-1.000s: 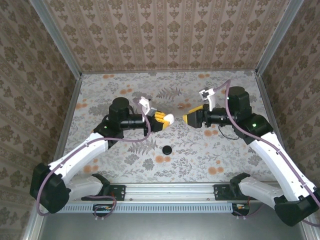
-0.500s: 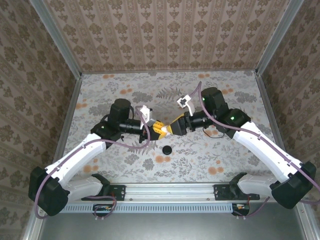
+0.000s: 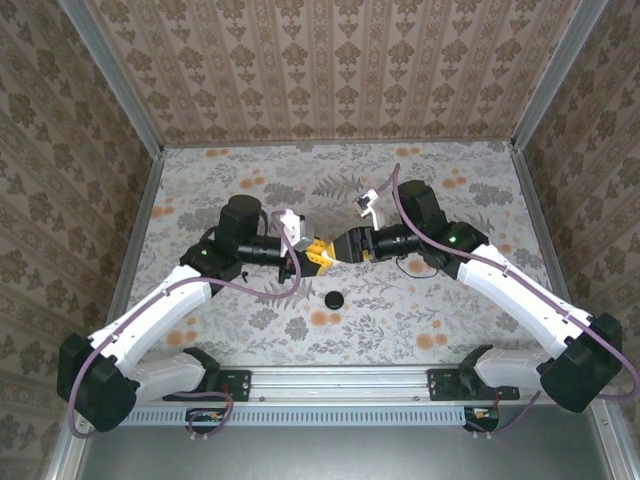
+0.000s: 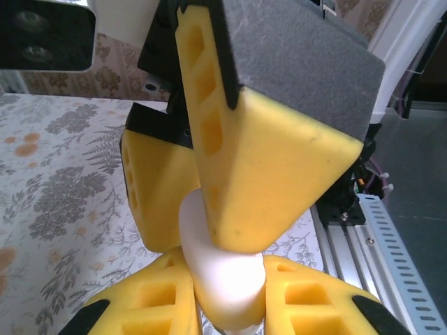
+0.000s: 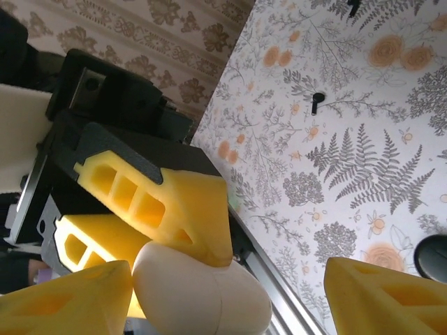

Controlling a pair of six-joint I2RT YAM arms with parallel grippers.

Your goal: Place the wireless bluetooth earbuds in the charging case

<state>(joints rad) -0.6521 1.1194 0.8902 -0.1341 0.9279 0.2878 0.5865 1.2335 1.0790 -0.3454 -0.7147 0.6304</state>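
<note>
Near the middle of the top view, the two arms meet nose to nose above the floral table (image 3: 450,320). The left gripper (image 3: 318,256) reaches in from the left of the frame and the right gripper (image 3: 345,245) from the right, their yellow fingers overlapping.

The left gripper is pinched on the charging case (image 4: 223,279). In the left wrist view the white rounded body sits at the bottom centre of the frame, clamped between that gripper's two yellow fingers (image 4: 140,307) and raised above the table. From the top of the same frame, the right gripper's fingers (image 4: 279,160) come down on either side of the case, one in front of it and one behind.

In the right wrist view the case (image 5: 199,293) lies at the lower left. It rests against the right gripper's finger (image 5: 63,300) on that side, though actual contact is hard to confirm from this angle. The other finger stands well apart at the lower right, so the right gripper (image 5: 227,279) is spread wide and grips nothing.

A black disc (image 3: 333,298) lies on the table just below the meeting grippers in the top view, and it shows at the right edge of the right wrist view (image 5: 433,258).
</note>
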